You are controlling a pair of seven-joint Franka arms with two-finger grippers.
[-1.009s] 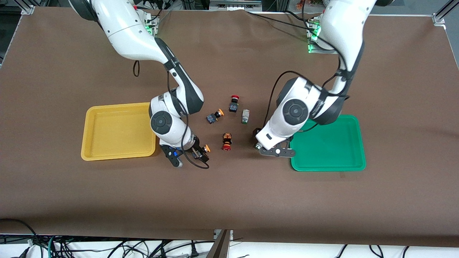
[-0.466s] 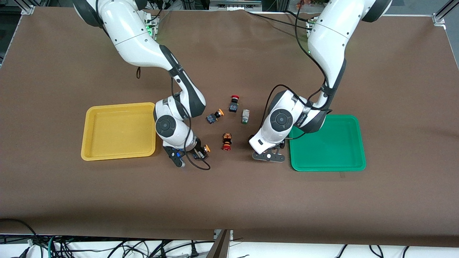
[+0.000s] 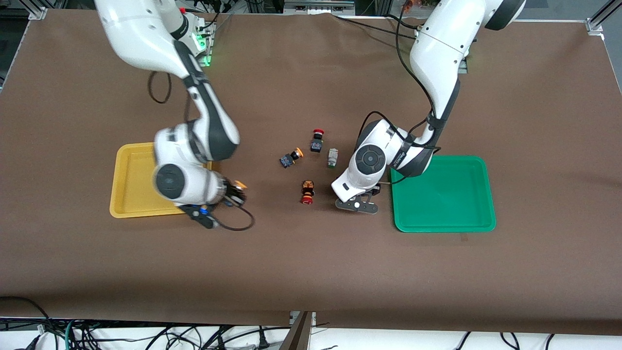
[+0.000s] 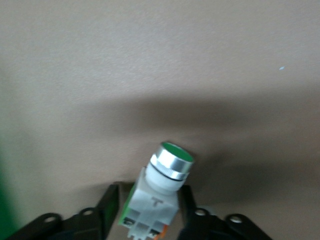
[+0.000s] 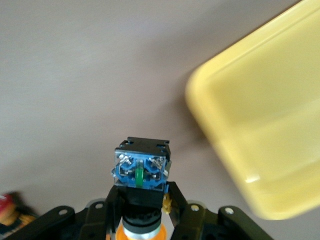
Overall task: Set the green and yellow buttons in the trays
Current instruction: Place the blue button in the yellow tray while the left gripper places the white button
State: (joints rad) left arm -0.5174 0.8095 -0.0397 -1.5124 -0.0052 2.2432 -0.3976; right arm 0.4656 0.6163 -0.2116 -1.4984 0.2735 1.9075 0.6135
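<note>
My right gripper (image 3: 232, 195) is shut on a yellow button (image 3: 238, 185) with an orange-yellow cap and a dark blue-black base (image 5: 141, 170). It holds the button just off the corner of the yellow tray (image 3: 131, 181), which also shows in the right wrist view (image 5: 260, 125). My left gripper (image 3: 357, 204) is closing on a green button (image 4: 165, 182) with a white body, above the cloth beside the green tray (image 3: 442, 194). A second yellow button (image 3: 290, 158) and a second green button (image 3: 332, 158) lie in the table's middle.
A red-capped black button (image 3: 317, 141) lies beside the loose green button. A red-capped button with an orange-and-black body (image 3: 306, 192) lies between the two grippers. Both trays hold nothing. Brown cloth covers the table.
My right gripper has carried the yellow button toward the yellow tray, from beside the red-capped orange-and-black button to the tray's corner. My left gripper has shifted a little away from the green tray.
</note>
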